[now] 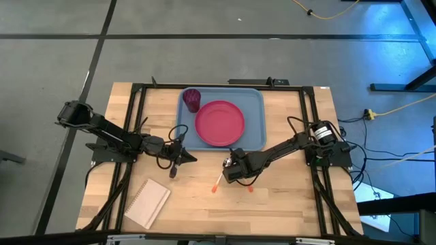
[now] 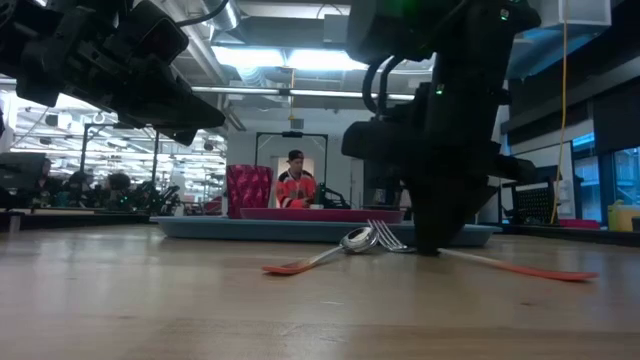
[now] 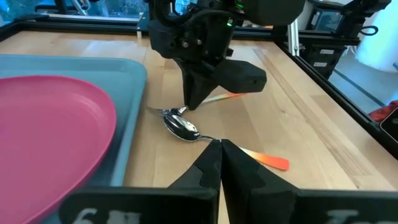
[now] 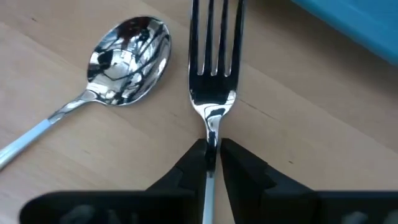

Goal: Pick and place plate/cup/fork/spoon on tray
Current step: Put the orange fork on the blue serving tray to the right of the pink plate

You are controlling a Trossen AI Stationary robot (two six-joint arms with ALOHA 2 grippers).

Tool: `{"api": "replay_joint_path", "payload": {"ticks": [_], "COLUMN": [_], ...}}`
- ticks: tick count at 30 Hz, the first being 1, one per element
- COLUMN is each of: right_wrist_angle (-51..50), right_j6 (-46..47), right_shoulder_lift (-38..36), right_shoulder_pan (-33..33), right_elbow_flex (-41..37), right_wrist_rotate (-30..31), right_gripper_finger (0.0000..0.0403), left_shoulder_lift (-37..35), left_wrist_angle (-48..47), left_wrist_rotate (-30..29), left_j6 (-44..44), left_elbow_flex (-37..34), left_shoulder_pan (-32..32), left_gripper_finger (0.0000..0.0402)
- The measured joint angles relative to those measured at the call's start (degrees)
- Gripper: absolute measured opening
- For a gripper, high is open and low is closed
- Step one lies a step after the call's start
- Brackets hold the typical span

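The pink-red plate [image 1: 219, 123] and the dark red cup [image 1: 192, 99] sit in the light blue tray [image 1: 255, 102] at the table's far middle. The spoon [image 4: 127, 56] and the fork [image 4: 211, 68] lie side by side on the wood just in front of the tray, their orange handles [image 2: 520, 267] pointing toward the near edge. My right gripper [image 4: 212, 155] points down over the fork, shut on it. My left gripper [image 1: 178, 162] hovers shut and bare near the tray's near left corner. My right gripper pinches the fork's thin metal neck [image 4: 212, 138], just behind the tines, between its two fingertips. The fingers come from above, pointing steeply down, and stand across the fork. The fork lies flat on the table, tines toward the tray.
A white spiral notebook [image 1: 148, 203] lies near the table's front left. The spoon's bowl [image 3: 181, 126] lies close beside my right gripper's fingers. The tray's rim [image 2: 200, 228] stands just behind the cutlery. A person shows in the room beyond the table.
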Motion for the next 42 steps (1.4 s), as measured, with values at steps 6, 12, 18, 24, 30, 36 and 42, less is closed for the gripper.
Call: {"api": "replay_joint_path", "payload": {"ticks": [6, 12, 18, 24, 30, 36, 42], "right_wrist_angle": [-3.24, -10.00, -16.17, -12.15, -8.02, -7.54, -7.10], "right_j6": [-0.08, -0.36, -0.54, 0.44, 1.19, -0.26, -0.32], "right_shoulder_lift": [-0.69, -0.82, -0.87, -0.81, -0.82, -0.82, -0.82], "right_shoulder_pan": [0.06, 1.02, 1.74, 1.99, 1.99, 1.99, 1.95], "right_elbow_flex": [0.67, 5.56, 10.79, 5.71, 3.32, 3.36, 3.35], "right_wrist_rotate": [-1.10, -1.27, -0.90, -2.20, -3.08, -3.03, -1.86], "right_gripper_finger": [0.0055, 0.0055, 0.0055, 0.0055, 0.0055, 0.0057, 0.0072], "left_shoulder_lift": [0.00, 0.00, 0.00, 0.00, 0.00, 0.00, 0.00], "left_wrist_angle": [0.02, 0.01, 0.00, 0.00, 0.00, 0.01, 0.00], "left_wrist_rotate": [0.00, 0.00, 0.00, 0.00, 0.00, 0.00, 0.00], "left_j6": [0.00, 0.00, 0.00, -0.01, -0.24, -0.24, -0.24], "left_elbow_flex": [0.00, 0.00, 0.00, 0.00, 0.00, 0.00, 0.00], "left_shoulder_pan": [0.02, 0.02, 0.01, 0.02, 0.02, 0.01, 0.00], "left_gripper_finger": [0.0000, 0.0000, 0.0000, 0.0000, 0.0000, 0.0000, 0.0000]}}
